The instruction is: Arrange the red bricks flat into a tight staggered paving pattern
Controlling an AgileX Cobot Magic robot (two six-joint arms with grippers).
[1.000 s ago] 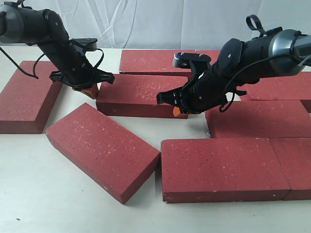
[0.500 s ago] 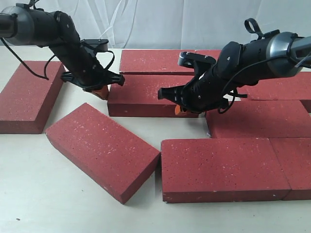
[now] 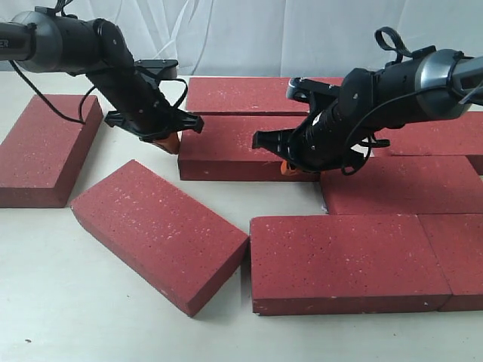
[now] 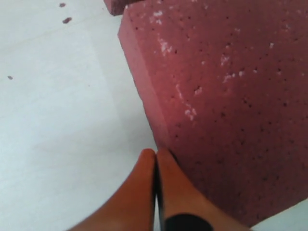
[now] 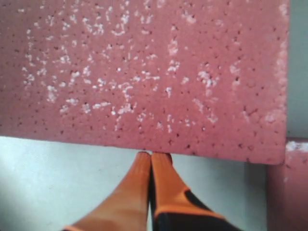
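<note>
A pale, off-white tabletop (image 3: 53, 302) fills the lower and left parts of the exterior frame, its surface matte and smooth. Along the top edge of the frame, behind the tabletop, hangs a white backdrop (image 3: 249, 34) with soft creases. The left wrist view shows a few small dark specks (image 4: 66, 20) on the tabletop.

Light is bright, even and diffuse, coming from above and from 12 o'clock, where the white curtain (image 3: 264, 38) glows palest. The surface (image 3: 45, 302) shows no glare. Shadows are soft and short: thin dark bands hug the bricks (image 3: 347, 256) on their 6 o'clock edges, clearest under the angled brick (image 3: 158, 230). The exterior view is sharp throughout, its edges unbent. In both wrist views the orange fingertips (image 4: 139, 192) are blurred, while brick specks stay crisp.
</note>
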